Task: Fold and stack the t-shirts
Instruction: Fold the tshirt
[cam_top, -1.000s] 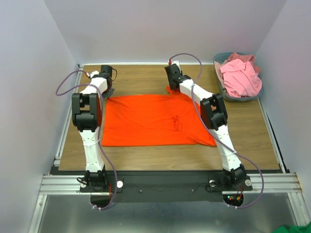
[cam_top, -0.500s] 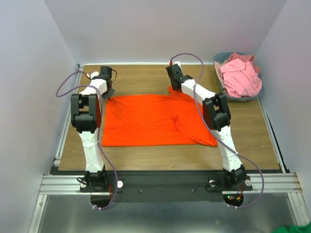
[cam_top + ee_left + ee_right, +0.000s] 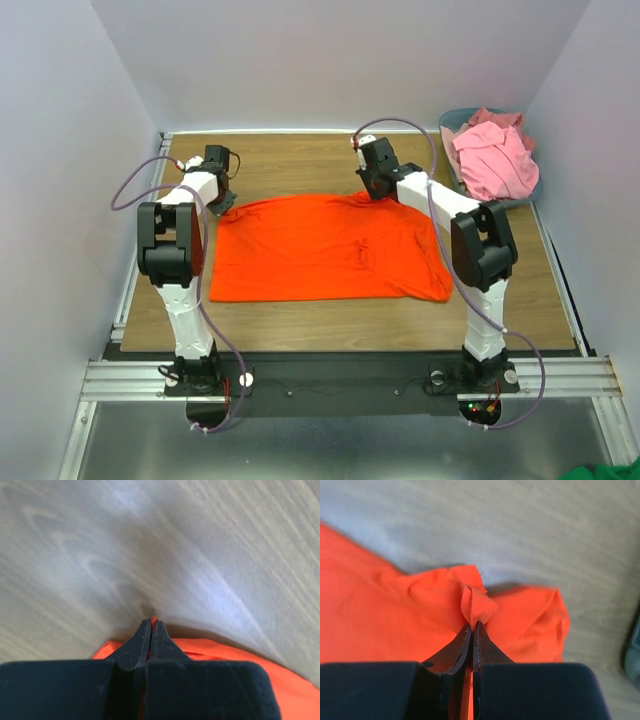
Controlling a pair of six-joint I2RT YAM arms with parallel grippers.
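Since the earlier frame the right arm's elbow has swung outward toward 3 o'clock, and its gripper has drawn the shirt's far corner with it, while the left gripper has shifted slightly toward 6 o'clock. Overhead view: a bright orange-red t-shirt [image 3: 320,250] lies spread nearly flat in the middle of the wooden table [image 3: 300,160]. The left gripper [image 3: 224,203] sits at the shirt's 10 o'clock corner and the right gripper [image 3: 372,190] at its 1 o'clock corner. At 2 o'clock of the table, well apart from the shirt, a grey-blue basket [image 3: 500,205] holds a heap of pale pink t-shirts [image 3: 492,155]. Left wrist view: the left gripper [image 3: 151,625] has its fingers pressed together on the edge of the orange-red t-shirt [image 3: 260,665], a sliver of cloth showing at the tips, with bare table [image 3: 175,555] toward 12 o'clock. Right wrist view: the right gripper [image 3: 471,627] has its fingers closed, pinching a raised fold of the orange-red t-shirt [image 3: 380,615], which spreads toward 9 o'clock. The table [image 3: 520,525] fills the 12 o'clock side, and the basket [image 3: 632,650] shows at the 3 o'clock edge.
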